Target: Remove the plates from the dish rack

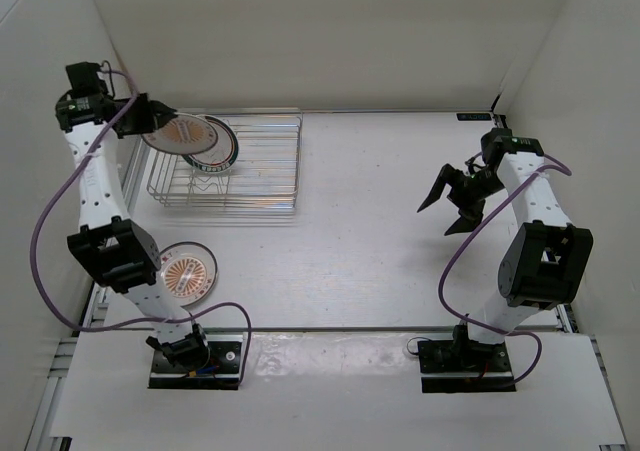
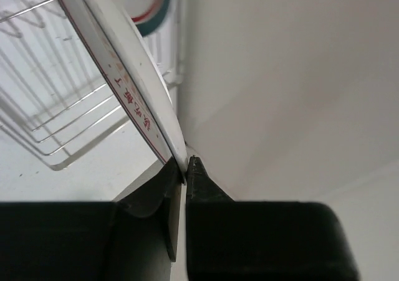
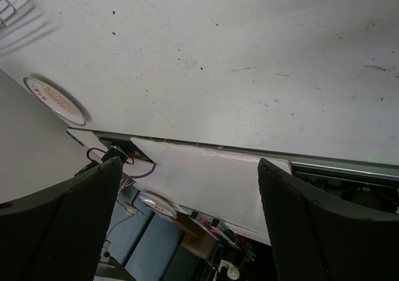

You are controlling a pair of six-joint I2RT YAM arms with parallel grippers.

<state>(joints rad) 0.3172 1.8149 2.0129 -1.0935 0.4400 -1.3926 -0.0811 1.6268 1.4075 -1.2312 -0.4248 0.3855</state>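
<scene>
Step in hand: lifting a plate out of the dish rack (image 1: 265, 161).

Left claw (image 1: 160, 123) is closed tight on the rim of the orange sunburst plate (image 1: 183, 133) above the rack's far-left corner. The left wrist view shows one finger on each face and the plate's edge running up and away from the pinch. The plate is held tilted. Its lower edge is clear of the zigzag dividers.

Rack contents: one plate. It is the ringed-rim plate (image 1: 220, 151), just beside the gripped plate on the right and leaning in the wires.

Off the rack: a second sunburst plate (image 1: 187, 271) lies flat on the worktop (image 1: 380, 241), in front of the rack and near the left arm. Judged already unloaded.

Right claw (image 1: 440, 216) hangs over the right side of the worktop, jaws spread wide with nothing between them, well apart from the rack.

Next move, as judged: carry the gripped plate towards the near worktop and lay it flat by the second sunburst plate.

Risk: the pinch is on the rim only, so the plate may pivot or slip when tilted.
</scene>
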